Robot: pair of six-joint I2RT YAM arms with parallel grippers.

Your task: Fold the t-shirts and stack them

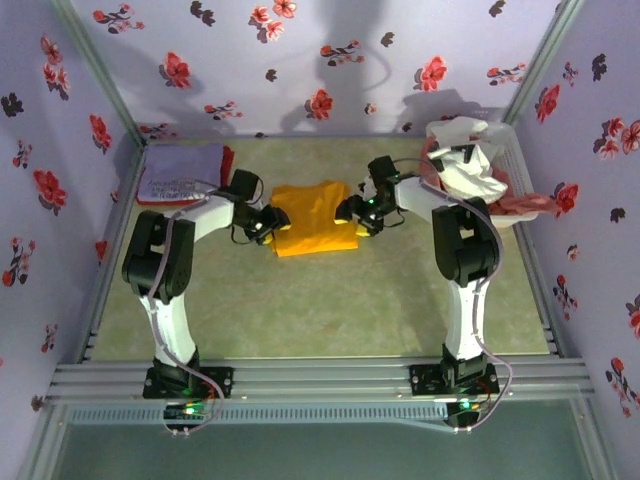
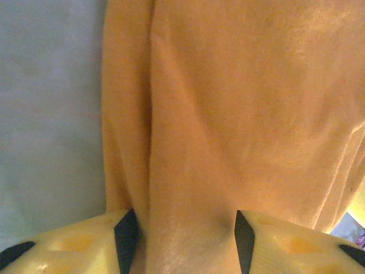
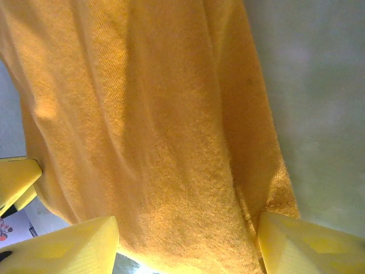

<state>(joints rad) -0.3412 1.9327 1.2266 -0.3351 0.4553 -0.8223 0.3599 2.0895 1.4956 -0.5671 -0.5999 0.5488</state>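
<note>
So the left gripper (image 2: 185, 228) has its jaws about half apart, and a thick ridge of the plain mustard-orange cloth t-shirt (image 2: 239, 114) sits between the black pads (image 2: 126, 240), but they're still closing, so that's not a grip yet. The right gripper (image 3: 188, 240) is set wider, yellow fingers (image 3: 74, 245) either side of the shirt's other edge. Cloth fills the whole gap, but I honestly can't tell if it's pinching or just straddling. From above, the two sit at opposite ends of the shirt, which lies part-folded in the middle of the pale green table (image 1: 320, 310). The stuff is light, floppy and a bit fuzzy. It'll sag and slide out of shape the second it's lifted, so I'd take it at the side edges or corners, through all the layers, and keep both ends level. At back left there's a folded lavender t-shirt with pale lettering (image 1: 180, 170) on a red t-shirt (image 1: 229, 160). At back right is a heap with a white t-shirt (image 1: 470, 160) and a pink t-shirt (image 1: 520, 205). The heap is too scrunched to count. Up close it's all orange, so sleeves, collar and fold lines are anyone's guess.
</note>
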